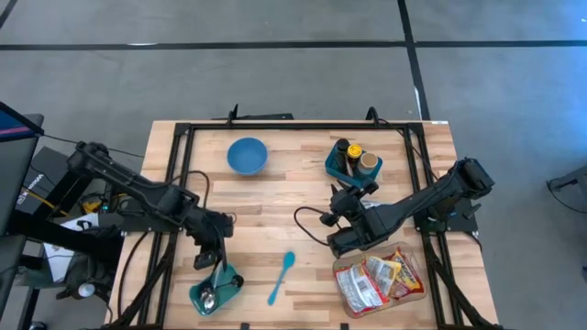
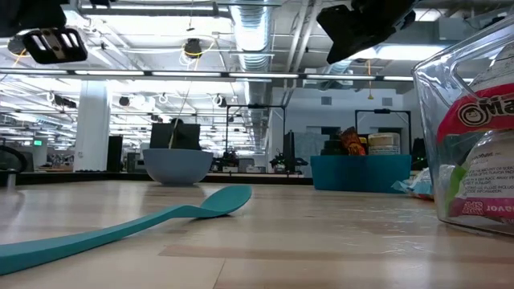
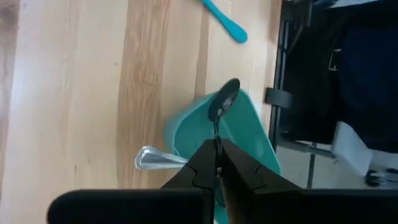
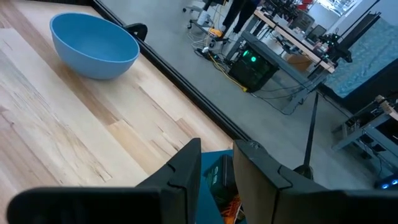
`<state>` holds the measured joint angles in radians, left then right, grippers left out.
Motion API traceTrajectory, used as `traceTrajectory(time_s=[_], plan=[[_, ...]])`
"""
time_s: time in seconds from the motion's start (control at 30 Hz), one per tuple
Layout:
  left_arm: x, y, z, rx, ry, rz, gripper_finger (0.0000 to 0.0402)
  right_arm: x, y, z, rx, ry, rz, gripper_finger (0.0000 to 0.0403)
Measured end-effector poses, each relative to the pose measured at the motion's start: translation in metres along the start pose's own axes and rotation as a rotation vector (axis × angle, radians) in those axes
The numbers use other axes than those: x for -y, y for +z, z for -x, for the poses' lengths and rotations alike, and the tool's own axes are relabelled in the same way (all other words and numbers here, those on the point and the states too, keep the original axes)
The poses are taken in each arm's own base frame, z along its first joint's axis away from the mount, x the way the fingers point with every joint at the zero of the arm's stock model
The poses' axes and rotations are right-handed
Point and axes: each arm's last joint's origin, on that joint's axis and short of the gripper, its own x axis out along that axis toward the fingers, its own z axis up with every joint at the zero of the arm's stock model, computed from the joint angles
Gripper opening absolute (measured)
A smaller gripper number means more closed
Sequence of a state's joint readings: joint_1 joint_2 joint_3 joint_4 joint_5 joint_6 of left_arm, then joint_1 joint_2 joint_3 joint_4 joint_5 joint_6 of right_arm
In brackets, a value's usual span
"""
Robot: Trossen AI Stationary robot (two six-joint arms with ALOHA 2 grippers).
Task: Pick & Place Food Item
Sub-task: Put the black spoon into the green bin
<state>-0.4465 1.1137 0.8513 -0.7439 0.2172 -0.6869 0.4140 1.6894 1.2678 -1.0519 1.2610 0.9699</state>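
Closest to the low camera, a clear tub of food packets (image 2: pixel 470 120) is seen at the front right corner of the table (image 1: pixel 275 197); printed wrappers are visible through its wall. From above, the same tub lies just beside the right arm, and it is not touched by either gripper.

At the back right of the table a teal bin (image 1: pixel 337 165) is placed, with bottles and jars standing in it. The right gripper (image 1: pixel 356 191) is held just in front of this bin and above the table. Its fingers (image 4: pixel 186 168) are only slightly parted, and nothing is seen between them; only the bin below shows through the gap.

A blue bowl (image 1: pixel 247 155) is set at the back, left of the middle, well apart from both arms.

At the front left a small teal holder (image 1: pixel 229 280) is found. The left gripper (image 3: pixel 217 144) is positioned over it, and its fingers are closed tightly on the thin handle of a metal spoon (image 3: pixel 224 102), whose bowl end is over the holder's far rim. A second metal spoon (image 3: pixel 152 159) sticks out over the holder's side.

Between the holder and the tub a teal spoon (image 1: pixel 282 277) is laid flat on the wood, touched by nothing.
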Motion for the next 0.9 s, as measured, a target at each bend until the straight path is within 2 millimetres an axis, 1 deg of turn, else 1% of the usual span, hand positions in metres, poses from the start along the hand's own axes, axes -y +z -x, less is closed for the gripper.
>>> traceTrajectory(time_s=[0.2,0.37,0.6,0.9], plan=[[0.0004,0.0038,-0.0098,-0.015,0.009,-0.029,0.0005,0.0005,0.0005,-0.0023,-0.004,-0.006,-0.004,0.0087],[0.002,0.0058,-0.0099,0.006,-0.006,-0.038,0.0011,0.0005,0.0006,-0.0029,-0.006,-0.007,-0.004,0.0087],[0.0027,0.0061,-0.0099,0.011,-0.011,-0.041,0.0009,0.0005,0.0006,-0.0029,-0.007,-0.006,-0.005,0.0087],[0.0027,0.006,-0.0098,0.011,-0.011,-0.041,0.0033,0.0002,0.0008,-0.0029,-0.006,-0.005,-0.009,0.0087]])
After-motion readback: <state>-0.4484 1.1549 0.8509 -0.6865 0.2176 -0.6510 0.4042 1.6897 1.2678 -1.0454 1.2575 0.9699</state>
